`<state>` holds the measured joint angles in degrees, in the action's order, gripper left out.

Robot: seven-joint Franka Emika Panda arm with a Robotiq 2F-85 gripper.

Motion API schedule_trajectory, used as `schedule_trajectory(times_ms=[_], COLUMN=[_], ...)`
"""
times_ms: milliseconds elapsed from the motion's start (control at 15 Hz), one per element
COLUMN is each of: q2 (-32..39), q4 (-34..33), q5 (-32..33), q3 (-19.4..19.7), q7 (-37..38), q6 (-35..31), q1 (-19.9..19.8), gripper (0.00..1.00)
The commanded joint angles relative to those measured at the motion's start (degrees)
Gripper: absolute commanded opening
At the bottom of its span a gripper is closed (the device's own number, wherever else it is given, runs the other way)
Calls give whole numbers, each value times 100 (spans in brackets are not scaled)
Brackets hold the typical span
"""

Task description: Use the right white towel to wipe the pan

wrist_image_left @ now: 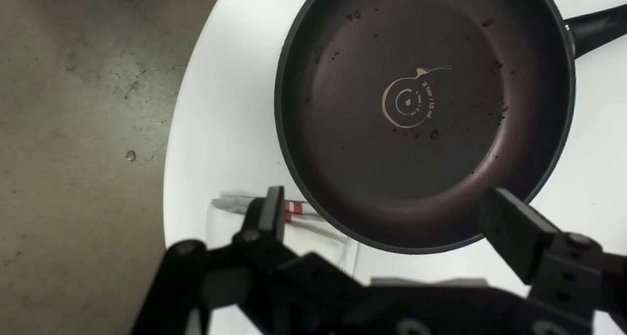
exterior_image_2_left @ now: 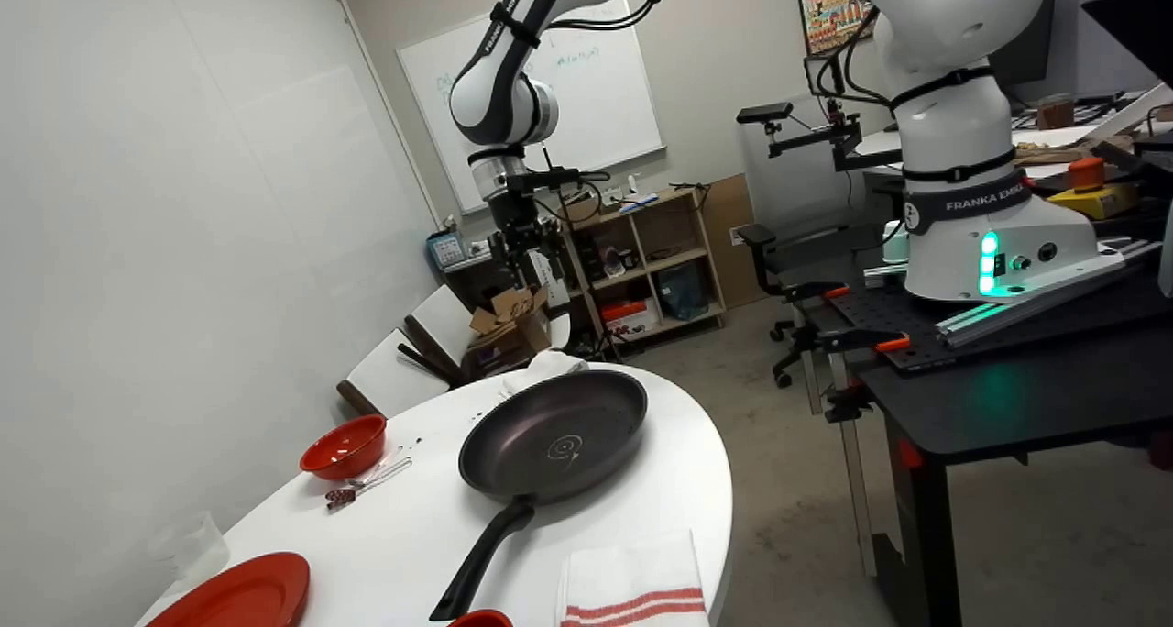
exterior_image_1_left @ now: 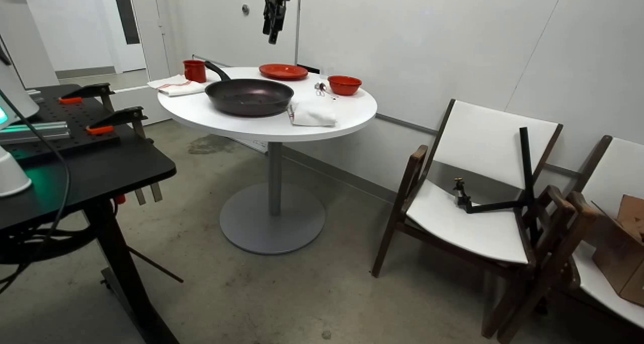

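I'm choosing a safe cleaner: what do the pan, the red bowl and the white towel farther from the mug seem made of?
Pan: probably metal with a dark nonstick coating, given its smooth, softly shining, printed interior.
Red bowl: likely glazed ceramic, glossy by its bright highlights, though plastic is possible.
White towel: matte cloth, perhaps cotton, judging by its soft folds; fibre unclear.

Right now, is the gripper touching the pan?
Apart: in an exterior view, the gripper hangs above the pan with a clear gap between them.

Wrist view downward, close over pan (wrist_image_left: pixel 425 117); both ext. views farther, roughly opp. sides, same tbl (exterior_image_1_left: pixel 352 110)
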<state>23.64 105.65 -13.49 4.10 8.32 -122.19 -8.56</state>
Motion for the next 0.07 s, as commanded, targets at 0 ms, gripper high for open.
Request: schedule_trajectory(times_ms=[0], q2=[18], q4=[-19], q5=[-16], q3=[40], q7=[-12], q6=[14], q1=[25], gripper=[100])
